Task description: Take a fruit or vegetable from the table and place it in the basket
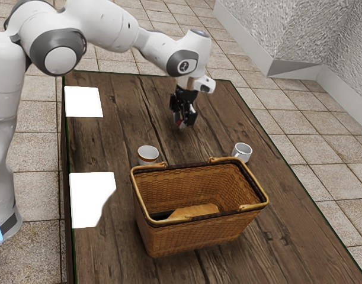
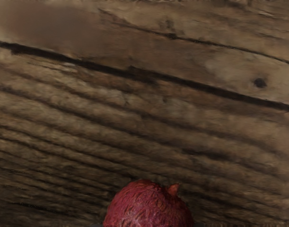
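White mug (image 1: 243,152), orange-banded cup (image 1: 149,155), tiled floor (image 1: 299,127), rough pale wall (image 1: 275,29)

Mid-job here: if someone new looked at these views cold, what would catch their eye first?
Likely the big woven basket, low in the middle of the exterior view, then the two flat, stark white patches along the wooden table's edge at the exterior view's left. In the wrist view, it's the round, dark-red fruit or vegetable at the lower edge.

Brown plank table (image 1: 293,260) — on it, wicker basket (image 1: 192,235), banded cup (image 1: 148,156), white mug (image 1: 243,151), white patches (image 1: 89,198).
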### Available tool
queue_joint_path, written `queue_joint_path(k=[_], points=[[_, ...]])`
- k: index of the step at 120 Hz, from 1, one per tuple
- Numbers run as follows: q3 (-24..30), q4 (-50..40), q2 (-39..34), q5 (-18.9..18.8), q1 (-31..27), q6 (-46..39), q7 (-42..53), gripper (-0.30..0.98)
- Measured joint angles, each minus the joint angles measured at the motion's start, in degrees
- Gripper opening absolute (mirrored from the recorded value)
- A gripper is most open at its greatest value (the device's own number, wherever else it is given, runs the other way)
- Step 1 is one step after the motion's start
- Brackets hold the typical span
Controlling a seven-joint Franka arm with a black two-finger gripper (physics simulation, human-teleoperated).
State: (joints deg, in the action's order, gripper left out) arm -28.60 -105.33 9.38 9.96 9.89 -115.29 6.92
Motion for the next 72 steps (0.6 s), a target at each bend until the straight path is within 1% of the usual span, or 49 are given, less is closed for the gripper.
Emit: queue_joint_path(k=[12, 19, 26, 45, 72], points=[[0.79, 3.48, -11.45, -1.34, 0.98, 3.52, -0.10, 0.16], [4.42, 4.62, -17.45, -2.10, 0.12, 7.29, -0.15, 0.18], [8.92, 4.63, -20.87, -3.08, 1.81, 11.43, -0.29, 0.17], [23.27, 0.36, -22.55, -4.65, 2.91, 18.45, -1.19, 0.15], [37.84, -0.12, -22.13, -4.00, 2.17, 21.48, -3.41, 0.15]])
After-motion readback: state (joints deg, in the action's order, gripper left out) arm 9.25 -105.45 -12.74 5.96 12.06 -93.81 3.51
